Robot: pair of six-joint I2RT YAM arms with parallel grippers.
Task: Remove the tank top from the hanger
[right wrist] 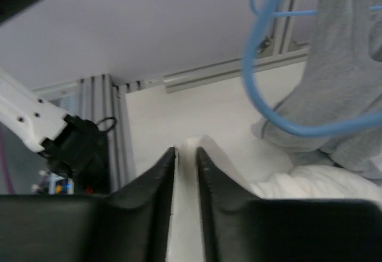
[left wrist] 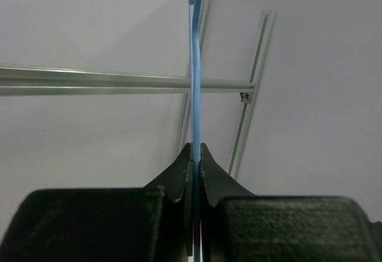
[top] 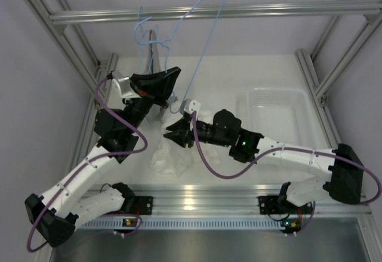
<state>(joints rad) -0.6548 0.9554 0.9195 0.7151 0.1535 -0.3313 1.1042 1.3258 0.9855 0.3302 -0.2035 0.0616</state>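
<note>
My left gripper (top: 172,74) is raised and shut on the thin light-blue hanger (top: 205,35). In the left wrist view the hanger wire (left wrist: 195,95) runs straight up from between the closed jaws of the left gripper (left wrist: 196,154). My right gripper (top: 177,132) is well above the table and opening over the white tank top (top: 170,157), which lies crumpled on the table below it. In the right wrist view white fabric (right wrist: 186,172) shows through the gap in the right gripper (right wrist: 186,153), and more of the tank top (right wrist: 310,184) lies at the right. A blue hanger loop (right wrist: 256,89) curves above it.
A second light-blue hanger (top: 142,26) hangs from the top rail (top: 268,10) at the back left. A grey tank top (right wrist: 346,65) hangs behind the loop. A clear plastic bin (top: 274,111) stands at the right. Aluminium frame posts (top: 95,89) border the table.
</note>
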